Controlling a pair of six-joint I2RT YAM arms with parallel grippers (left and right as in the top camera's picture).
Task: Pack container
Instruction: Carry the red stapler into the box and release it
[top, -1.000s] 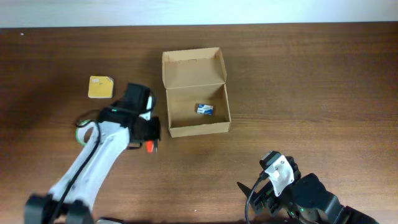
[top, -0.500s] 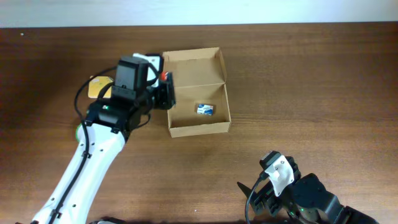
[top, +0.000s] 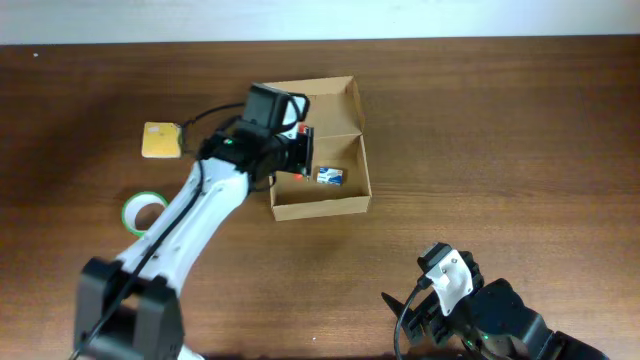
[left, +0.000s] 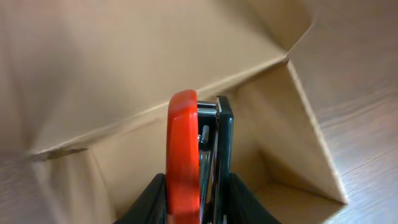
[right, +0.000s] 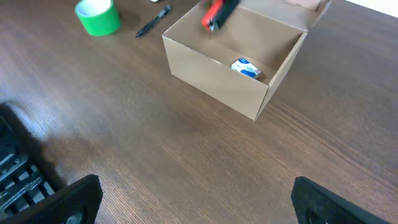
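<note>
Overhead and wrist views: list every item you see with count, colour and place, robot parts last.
cardboard box: 1, tan, mid-table, lid open
packet: 1, blue and white, on the box floor
stapler: 1, red and black, held over the box
tape roll: 1, green, left of the box
pad: 1, yellow, far left
pen: 1, black, beside the tape roll
table: 1, brown wood
left gripper: 1, black, shut on the stapler
right gripper: 1, black, open, near edge
</note>
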